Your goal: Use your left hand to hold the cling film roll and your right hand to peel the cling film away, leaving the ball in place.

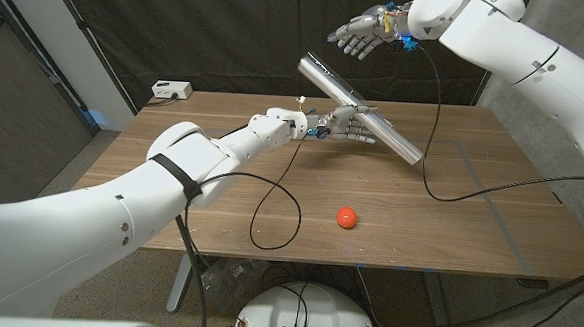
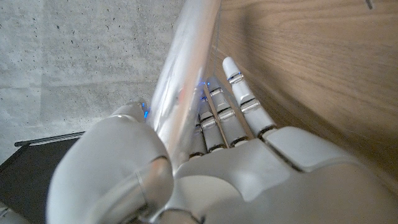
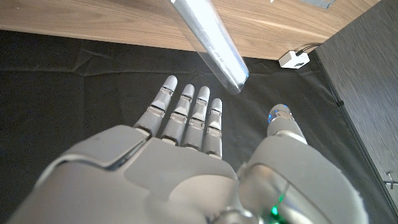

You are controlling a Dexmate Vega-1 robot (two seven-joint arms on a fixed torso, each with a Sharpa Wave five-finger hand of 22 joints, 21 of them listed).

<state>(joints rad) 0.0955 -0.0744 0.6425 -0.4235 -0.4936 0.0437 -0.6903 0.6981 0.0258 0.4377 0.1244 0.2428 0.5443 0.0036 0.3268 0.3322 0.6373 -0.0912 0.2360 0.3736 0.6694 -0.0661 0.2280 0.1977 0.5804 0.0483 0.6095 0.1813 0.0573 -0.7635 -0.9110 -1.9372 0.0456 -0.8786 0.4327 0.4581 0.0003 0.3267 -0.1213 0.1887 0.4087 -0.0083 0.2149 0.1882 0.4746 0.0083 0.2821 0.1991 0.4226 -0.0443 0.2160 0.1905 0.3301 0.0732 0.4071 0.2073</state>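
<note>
We grip roll [image 1: 360,110] mid-length w/ left hand [image 1: 346,126]; right hand [image 1: 367,32] open, empty, at 12 o'clock. Film's thin, slippery, clingy: pinch loose edge. Ball [image 1: 346,216] light, rolls

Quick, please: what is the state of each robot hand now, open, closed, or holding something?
Left robot hand: holds the cling film roll, lifted at a tilt.
Right robot hand: open, fingers apart, holding nothing, raised beyond the roll's upper end.
</note>
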